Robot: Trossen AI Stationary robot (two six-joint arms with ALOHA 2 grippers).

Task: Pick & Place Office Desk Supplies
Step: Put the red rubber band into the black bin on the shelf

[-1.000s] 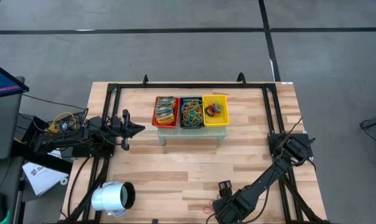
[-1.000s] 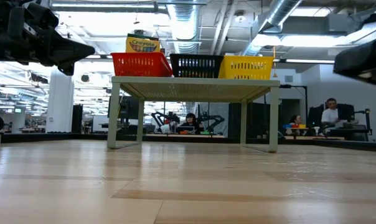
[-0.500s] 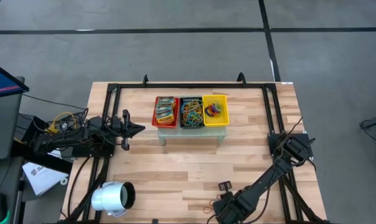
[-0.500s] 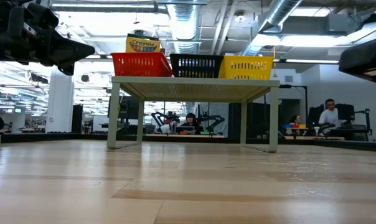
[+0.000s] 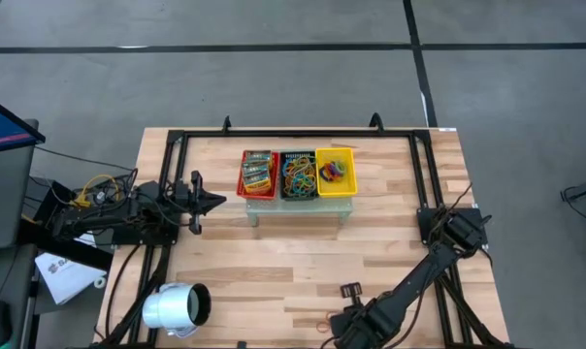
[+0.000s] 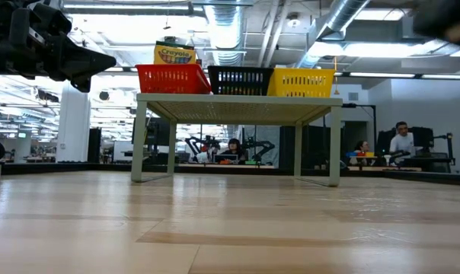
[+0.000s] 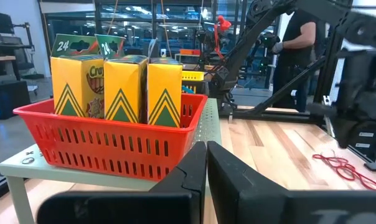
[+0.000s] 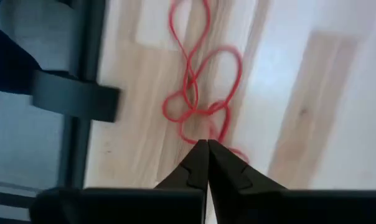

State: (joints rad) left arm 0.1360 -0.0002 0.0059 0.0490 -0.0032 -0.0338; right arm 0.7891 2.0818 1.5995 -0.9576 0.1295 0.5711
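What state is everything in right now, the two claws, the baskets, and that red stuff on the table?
Right gripper: fingers shut, empty, above the red rubber bands.
Left gripper: fingers shut, empty, beside the red basket.
Red basket: holds crayon boxes.
Black basket: full of rubber bands.
Yellow basket: holds a few.

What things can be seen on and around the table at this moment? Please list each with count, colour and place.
red basket: one, red, left on the small stand, holds yellow-green crayon boxes
black basket: one, black, middle of the stand, holds mixed rubber bands
yellow basket: one, yellow, right on the stand
small stand: one, pale, far middle of the table
red rubber bands: tangled loops, red, table's near edge
white cylinder: one, white, near left corner
left gripper: fingers shut, left of the stand
right gripper: fingers shut, empty, above the red rubber bands
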